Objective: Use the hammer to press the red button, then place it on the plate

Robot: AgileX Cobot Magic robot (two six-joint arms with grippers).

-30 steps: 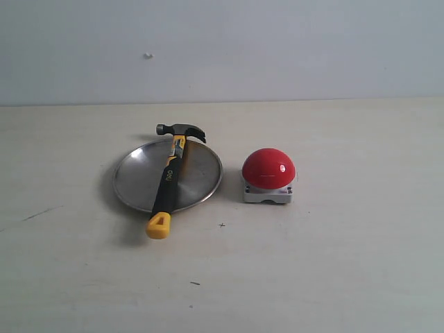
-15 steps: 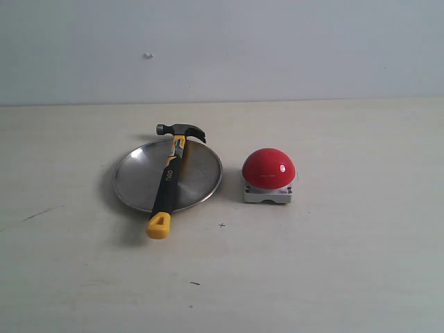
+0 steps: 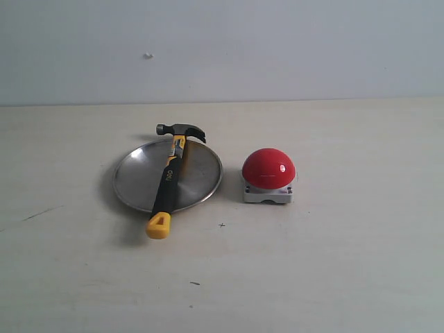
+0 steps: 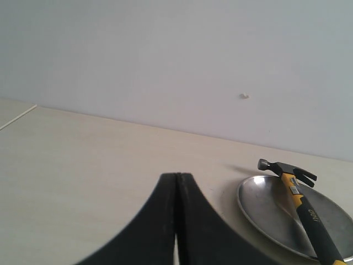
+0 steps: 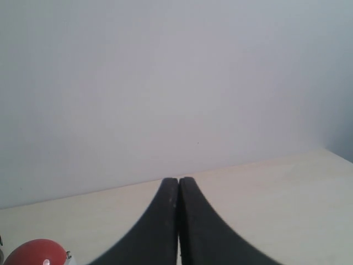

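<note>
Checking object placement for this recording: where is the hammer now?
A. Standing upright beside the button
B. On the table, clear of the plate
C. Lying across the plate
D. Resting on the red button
C: the hammer lies across the plate, its head past one rim and its yellow end past the opposite rim, apart from the red button.

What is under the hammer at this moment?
The hammer lies across the plate. Its head overhangs the far rim and its yellow end the near rim, over the table. The plate strip beneath the handle is hidden.
</note>
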